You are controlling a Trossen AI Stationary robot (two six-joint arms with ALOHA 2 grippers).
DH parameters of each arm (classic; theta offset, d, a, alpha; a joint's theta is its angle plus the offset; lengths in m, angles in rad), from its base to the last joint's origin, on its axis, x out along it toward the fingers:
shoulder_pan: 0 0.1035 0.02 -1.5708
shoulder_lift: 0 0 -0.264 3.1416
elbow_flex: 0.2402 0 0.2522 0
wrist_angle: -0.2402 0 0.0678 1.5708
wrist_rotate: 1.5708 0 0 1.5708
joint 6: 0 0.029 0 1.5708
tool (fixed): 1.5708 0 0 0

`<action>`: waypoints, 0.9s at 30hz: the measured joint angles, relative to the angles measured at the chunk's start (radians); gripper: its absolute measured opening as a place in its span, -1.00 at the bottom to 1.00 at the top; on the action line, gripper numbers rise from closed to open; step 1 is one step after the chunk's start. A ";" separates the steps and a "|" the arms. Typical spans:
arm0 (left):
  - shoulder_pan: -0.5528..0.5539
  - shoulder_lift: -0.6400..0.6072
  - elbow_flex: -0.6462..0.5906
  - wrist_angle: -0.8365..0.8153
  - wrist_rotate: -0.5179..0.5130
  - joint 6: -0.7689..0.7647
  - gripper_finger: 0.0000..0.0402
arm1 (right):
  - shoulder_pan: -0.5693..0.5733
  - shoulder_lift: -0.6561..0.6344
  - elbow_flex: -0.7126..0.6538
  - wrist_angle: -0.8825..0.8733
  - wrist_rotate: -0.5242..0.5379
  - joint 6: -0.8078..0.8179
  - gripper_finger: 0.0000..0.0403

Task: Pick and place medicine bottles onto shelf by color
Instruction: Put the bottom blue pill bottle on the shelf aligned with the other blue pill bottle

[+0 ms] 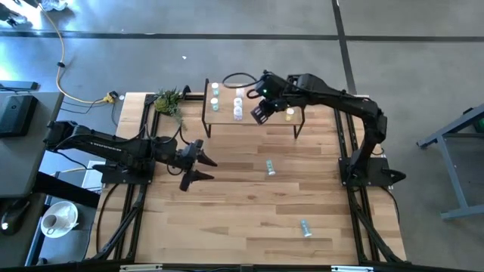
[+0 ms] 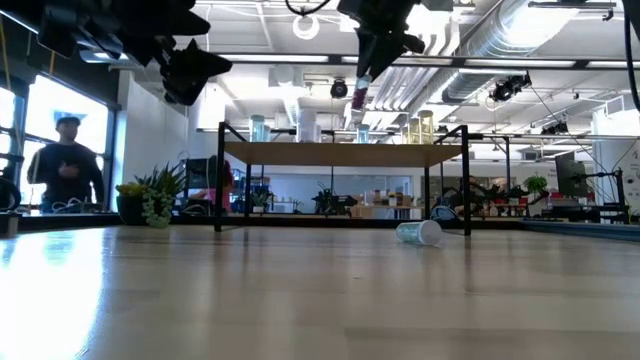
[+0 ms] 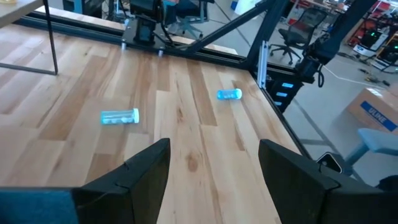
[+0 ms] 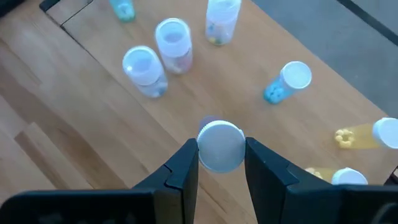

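Observation:
The shelf stands at the table's far side, with several small white-capped bottles upright on it, among them a light blue one and yellow ones. My right gripper hovers above the shelf, shut on a pinkish bottle. Two more bottles lie on their sides on the table. My left gripper stands open above the table's left middle, with nothing between its fingers. My right gripper pinches the pinkish bottle by its white-capped top between its two fingers. The fingers come from above, slanting down. The bottle hangs below them, nearly upright and clear of the shelf board.
A small green plant stands at the table's far left corner beside the shelf. The shelf's thin black legs rise from the table. A person stands in the room beyond the table. Bare wood lies in the near half of the table.

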 joint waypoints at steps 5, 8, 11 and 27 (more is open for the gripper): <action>0.000 0.000 0.000 0.002 -0.001 0.000 0.17 | 0.002 0.001 0.000 -0.004 0.045 0.000 -0.52; 0.000 0.000 0.000 0.002 -0.001 0.000 0.17 | -0.013 0.013 0.000 -0.015 0.048 0.000 -0.52; 0.000 0.000 0.000 0.002 -0.002 0.000 0.17 | -0.027 0.035 0.000 -0.022 0.034 -0.009 -0.52; 0.000 0.000 0.000 0.000 -0.004 0.026 0.17 | -0.087 0.125 -0.001 -0.041 -0.034 -0.053 -0.52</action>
